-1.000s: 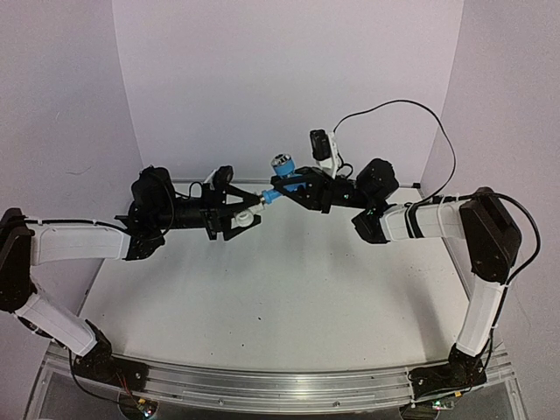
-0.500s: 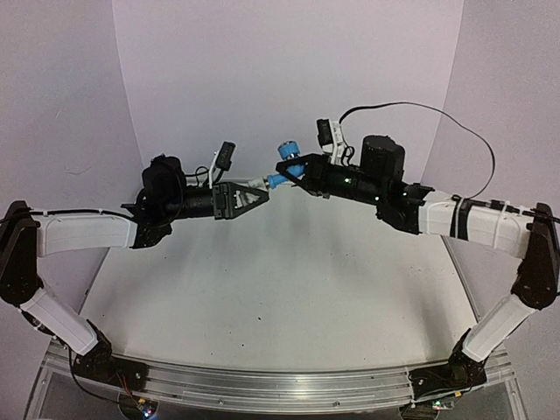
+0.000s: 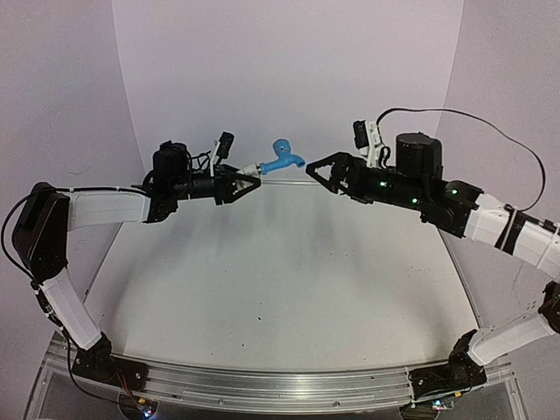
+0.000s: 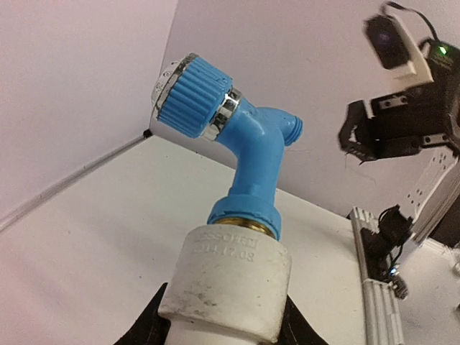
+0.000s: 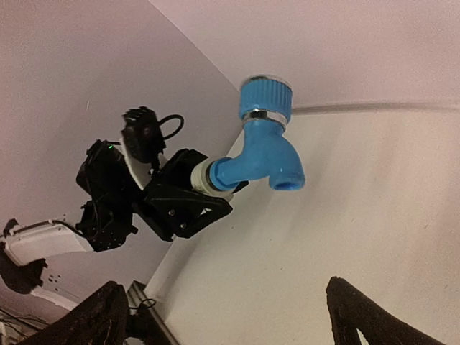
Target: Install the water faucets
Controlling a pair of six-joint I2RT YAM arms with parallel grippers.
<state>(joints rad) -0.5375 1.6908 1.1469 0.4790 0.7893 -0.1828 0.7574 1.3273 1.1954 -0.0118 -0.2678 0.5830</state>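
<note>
The blue faucet (image 3: 282,160) sits joined to the white fitting (image 3: 252,168) and hangs in the air above the far part of the table. My left gripper (image 3: 248,179) is shut on the white fitting (image 4: 226,277), and the blue faucet (image 4: 248,144) sticks out beyond it with its ribbed knob up. My right gripper (image 3: 315,172) stands open a short way to the right of the faucet, touching nothing. In the right wrist view the blue faucet (image 5: 266,154) and the left gripper (image 5: 183,201) are ahead of my open right gripper (image 5: 226,302).
The white table (image 3: 280,289) lies below both arms, with purple walls (image 3: 280,70) behind and on both sides. An aluminium rail (image 3: 280,385) runs along the near edge by the arm bases. A black cable (image 3: 472,122) loops above the right arm.
My right gripper has opened, let go of the blue faucet and drawn back to the right. My left gripper has shut on the white fitting and now carries the joined piece alone.
</note>
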